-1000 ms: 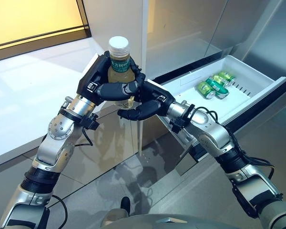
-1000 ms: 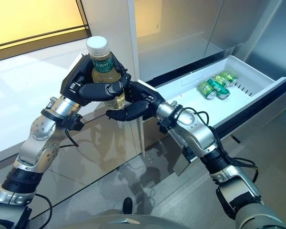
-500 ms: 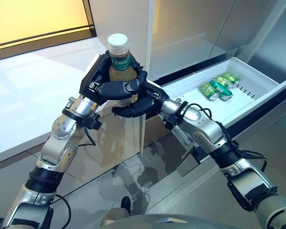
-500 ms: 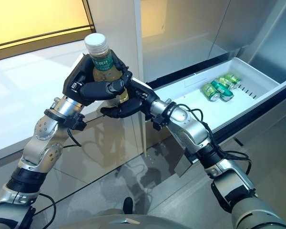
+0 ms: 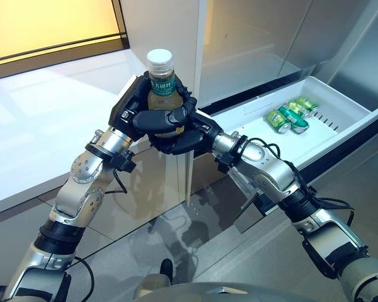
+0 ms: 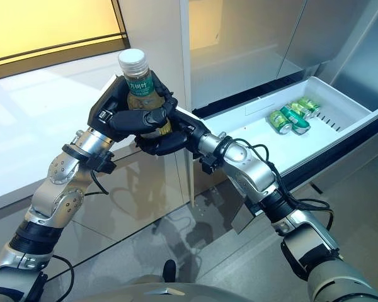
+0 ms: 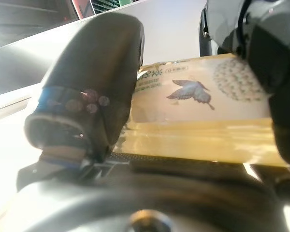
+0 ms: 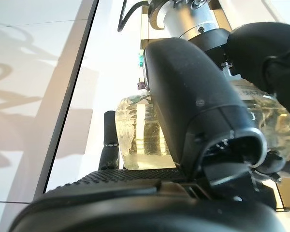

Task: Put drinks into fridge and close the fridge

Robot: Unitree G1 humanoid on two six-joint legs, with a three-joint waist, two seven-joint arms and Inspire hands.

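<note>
Left eye view: cans (image 5: 290, 116) in drawer (image 5: 340, 100)

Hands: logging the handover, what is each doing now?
Left hand: fingers curled round the bottle.
Right hand: fingers closing round the bottle's base.

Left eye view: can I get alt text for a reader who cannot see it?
The left hand holds one upright bottle of yellowish drink round its middle, the right hand closing under its base. To the right, an open white fridge drawer holds green cans.

Glossy grey floor (image 5: 176, 251), white counter (image 5: 44, 113)
</note>
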